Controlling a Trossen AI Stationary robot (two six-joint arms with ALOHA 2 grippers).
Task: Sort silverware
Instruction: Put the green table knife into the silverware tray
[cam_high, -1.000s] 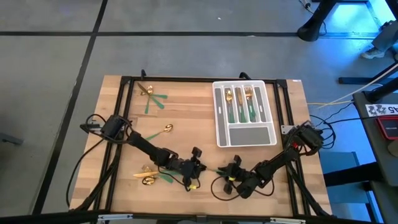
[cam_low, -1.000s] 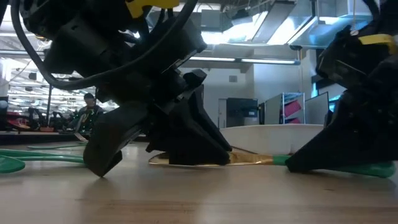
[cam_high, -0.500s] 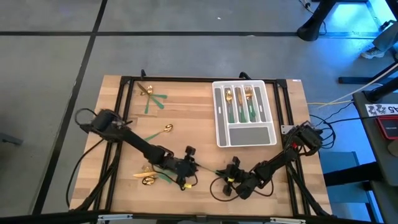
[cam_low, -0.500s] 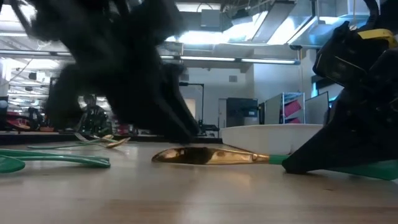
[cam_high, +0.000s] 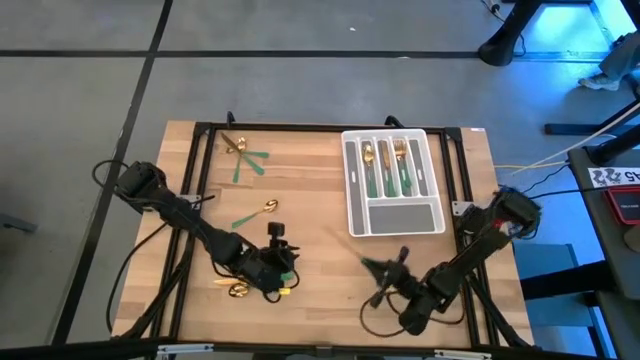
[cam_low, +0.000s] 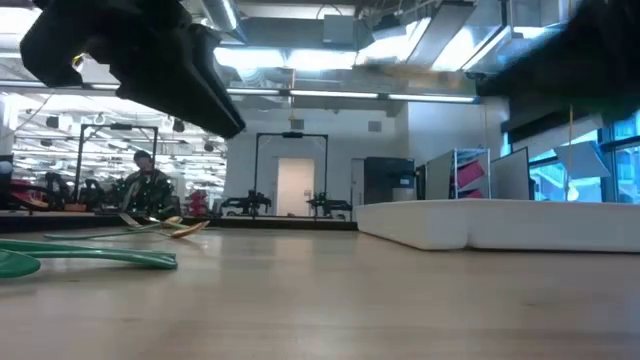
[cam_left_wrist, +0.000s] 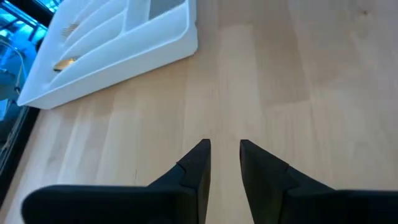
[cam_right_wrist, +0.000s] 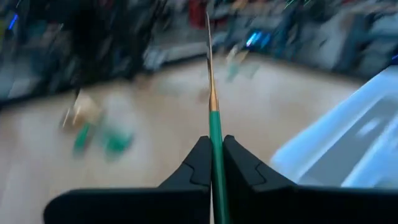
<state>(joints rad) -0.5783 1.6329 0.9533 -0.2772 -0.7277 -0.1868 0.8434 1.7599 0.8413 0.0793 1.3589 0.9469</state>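
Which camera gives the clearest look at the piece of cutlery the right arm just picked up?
The right wrist view: the green-handled piece stands pinched edge-on between the jaws, its gold end pointing away. The high view shows only a blurred tan streak at the right gripper. The low and left wrist views miss it.

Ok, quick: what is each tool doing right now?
Left tool: slightly open, holding nothing.
Right tool: shut on a green-handled utensil, lifted off the table.

White slotted tray (cam_high: 395, 190) on wooden table (cam_high: 310, 215), black frame (cam_high: 200, 130)
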